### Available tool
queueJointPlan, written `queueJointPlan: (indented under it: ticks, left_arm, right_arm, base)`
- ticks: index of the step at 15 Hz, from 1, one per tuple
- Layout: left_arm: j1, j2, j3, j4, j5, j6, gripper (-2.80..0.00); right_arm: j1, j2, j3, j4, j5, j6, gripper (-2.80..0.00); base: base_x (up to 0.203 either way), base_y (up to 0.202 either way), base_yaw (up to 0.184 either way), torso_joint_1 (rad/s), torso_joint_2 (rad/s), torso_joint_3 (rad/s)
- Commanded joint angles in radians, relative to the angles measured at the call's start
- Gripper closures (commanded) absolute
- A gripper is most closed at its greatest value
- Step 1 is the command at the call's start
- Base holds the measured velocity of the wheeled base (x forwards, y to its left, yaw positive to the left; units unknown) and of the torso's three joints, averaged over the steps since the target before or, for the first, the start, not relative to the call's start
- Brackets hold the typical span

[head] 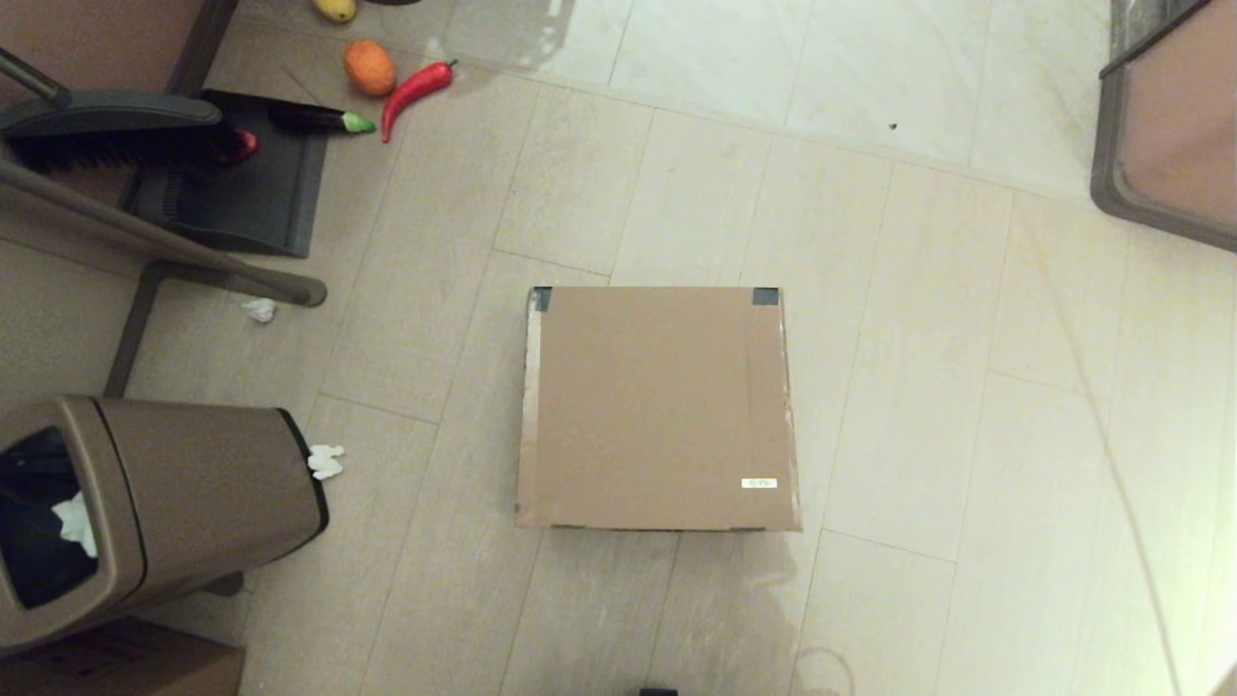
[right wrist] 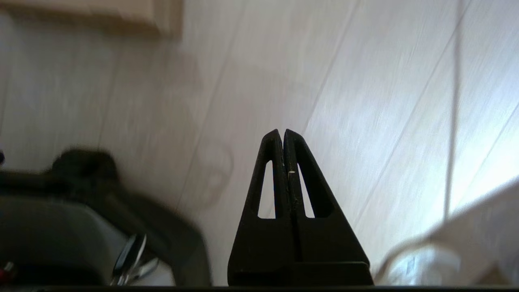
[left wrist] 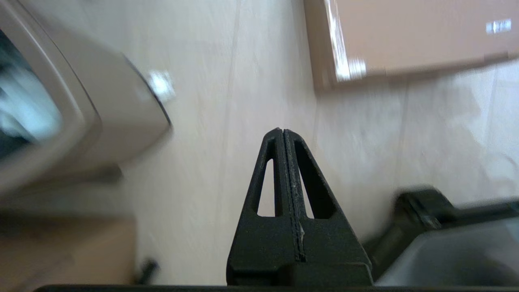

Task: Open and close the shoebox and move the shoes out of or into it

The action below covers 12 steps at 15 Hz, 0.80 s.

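Observation:
The brown cardboard shoebox lies on the floor in the middle of the head view, lid closed, with two black tape corners at its far edge and a small white label near its front right. The shoes are out of view. Neither arm shows in the head view. My left gripper is shut and empty above bare floor, with a corner of the shoebox ahead of it. My right gripper is likewise shut and empty over the floor, and a corner of the shoebox shows at that view's edge.
A brown trash bin with a black rim lies at the left, white paper scraps beside it. A dustpan, a brush, toy vegetables and an orange fruit sit at the far left. A chair leg crosses there. A furniture corner is at the far right.

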Motion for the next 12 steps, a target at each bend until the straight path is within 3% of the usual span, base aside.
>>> queueJointPlan:
  ticks: [1, 4, 9, 12]
  left_arm:
    - [0.004, -0.067, 0.037, -0.022, 0.000, 0.021, 0.00]
    - [0.004, -0.067, 0.037, -0.022, 0.001, 0.016, 0.00]
    - [0.004, -0.068, 0.040, -0.024, 0.011, -0.003, 0.00]
    - [0.004, -0.068, 0.040, -0.025, 0.036, -0.074, 0.00]
  right_arm:
    - [-0.008, -0.156, 0.003, -0.010, 0.016, -0.030, 0.00]
    - [-0.015, -0.165, 0.006, -0.018, 0.034, -0.058, 0.00]
    - [-0.014, -0.165, 0.022, -0.053, 0.008, -0.008, 0.00]
    - [-0.014, -0.165, 0.022, -0.052, 0.008, -0.007, 0.00]
  base:
    - [0.000, 0.000, 0.000, 0.000, 0.00, 0.000]
    - [0.000, 0.000, 0.000, 0.000, 0.00, 0.000]
    - [0.000, 0.000, 0.000, 0.000, 0.00, 0.000]
    - [0.000, 0.000, 0.000, 0.000, 0.00, 0.000]
